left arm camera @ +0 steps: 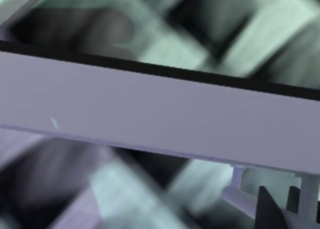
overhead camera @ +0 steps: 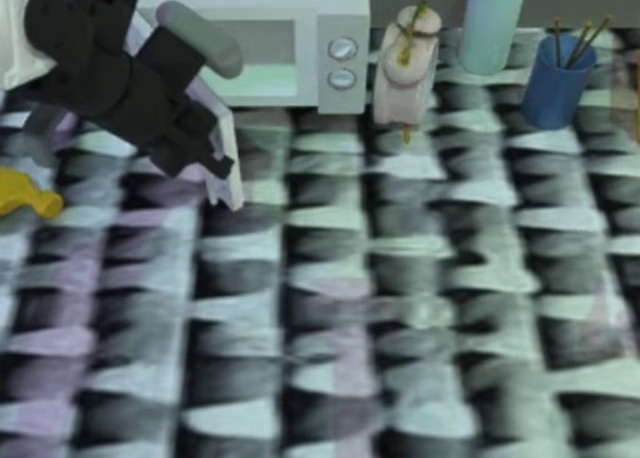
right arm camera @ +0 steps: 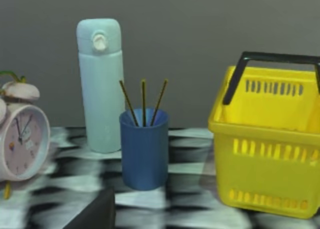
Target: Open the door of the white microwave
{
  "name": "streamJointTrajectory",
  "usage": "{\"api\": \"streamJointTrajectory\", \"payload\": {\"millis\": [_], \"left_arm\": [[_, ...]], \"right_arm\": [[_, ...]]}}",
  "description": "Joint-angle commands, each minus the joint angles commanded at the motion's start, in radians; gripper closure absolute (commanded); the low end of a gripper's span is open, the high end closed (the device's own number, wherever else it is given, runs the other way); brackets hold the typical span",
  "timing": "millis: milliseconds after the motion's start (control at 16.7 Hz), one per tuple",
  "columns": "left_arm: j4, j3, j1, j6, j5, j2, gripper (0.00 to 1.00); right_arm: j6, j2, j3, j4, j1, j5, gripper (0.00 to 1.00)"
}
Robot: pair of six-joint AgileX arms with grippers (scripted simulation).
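Nearest the top camera is the black left arm, reaching from the top-left corner down over the desk, which has a grey, white and pale violet pattern. Its end effector, the left end effector, sits at the free edge of the door. In the left wrist view two dark fingertips stand close together at a white handle bar on the door, so we read them as nearly closed and gripping the door there. At the far left of the desk lies a small yellow object, apart from the arm. The door stands wide open, edge-on to the top camera and jutting forward from the left front of the white microwave. The microwave is at the back of the desk, left of centre, and its pale cavity is exposed. Two round silver knobs are stacked on its right-hand strip. Just to the right stands an alarm clock with a cream body, then a tall pale-green flask. Next comes a blue cup holding three thin sticks. Furthest right, in the right wrist view, is a yellow basket with a black handle. The right arm is outside the top view, and we cannot tell the state of the right end effector.
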Motion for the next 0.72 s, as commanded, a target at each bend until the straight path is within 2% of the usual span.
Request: {"api": "streamJointTrajectory", "payload": {"millis": [240, 720], "left_arm": [[-0.004, -0.003, 0.002, 0.013, 0.011, 0.000, 1.00], [-0.052, -0.013, 0.068, 0.172, 0.081, -0.016, 1.00]], "right_arm": [[0.000, 0.000, 0.000, 0.000, 0.000, 0.000, 0.00], [0.000, 0.000, 0.000, 0.000, 0.000, 0.000, 0.00]]}}
